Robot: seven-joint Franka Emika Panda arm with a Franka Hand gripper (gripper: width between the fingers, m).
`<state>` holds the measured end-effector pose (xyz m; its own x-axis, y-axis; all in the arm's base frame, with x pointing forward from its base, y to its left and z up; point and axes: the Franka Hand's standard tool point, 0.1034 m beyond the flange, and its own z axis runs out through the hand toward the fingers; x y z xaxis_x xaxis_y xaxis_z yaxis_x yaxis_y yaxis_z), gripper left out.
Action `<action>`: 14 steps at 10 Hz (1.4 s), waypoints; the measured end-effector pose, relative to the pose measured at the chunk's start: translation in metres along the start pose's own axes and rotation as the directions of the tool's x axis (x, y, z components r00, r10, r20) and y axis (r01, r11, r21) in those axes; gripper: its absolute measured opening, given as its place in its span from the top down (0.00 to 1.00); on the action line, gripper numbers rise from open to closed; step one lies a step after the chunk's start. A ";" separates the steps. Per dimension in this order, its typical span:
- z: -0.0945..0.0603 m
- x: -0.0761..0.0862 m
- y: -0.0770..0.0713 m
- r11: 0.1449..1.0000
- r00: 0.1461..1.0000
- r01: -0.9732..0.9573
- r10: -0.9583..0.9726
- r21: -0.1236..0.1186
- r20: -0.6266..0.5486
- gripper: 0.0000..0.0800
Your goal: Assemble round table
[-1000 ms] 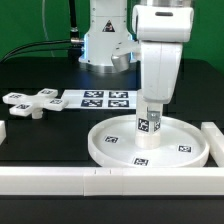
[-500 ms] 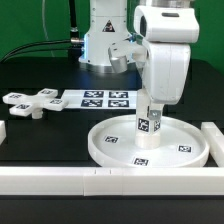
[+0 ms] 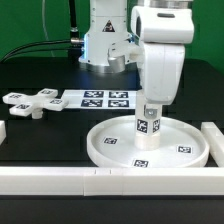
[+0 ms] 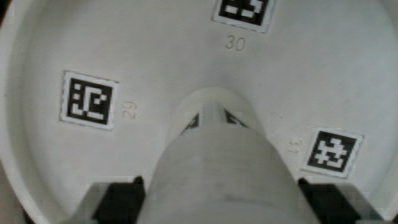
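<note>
Exterior view: gripper (image 3: 150, 108) pinching the post (image 3: 146, 135), upright at disc (image 3: 190, 132) centre on the bench (image 3: 40, 140). Wrist has rotated back over the last half-second, so I reckon it's threading the post in. Wrist view: fingers (image 4: 121, 200) flank the post, disc beneath.

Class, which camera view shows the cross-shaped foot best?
The exterior view: the cross-shaped foot lies in full view, beside the marker board. The wrist view shows none of it, only the disc and post.
</note>
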<state>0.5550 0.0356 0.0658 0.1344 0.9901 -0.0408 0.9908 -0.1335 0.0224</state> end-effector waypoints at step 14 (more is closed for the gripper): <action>0.000 0.004 -0.003 0.301 0.302 -0.952 0.953 0.056 0.005 0.49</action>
<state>0.5522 0.0396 0.0653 0.9852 0.1712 0.0043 0.1712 -0.9852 -0.0107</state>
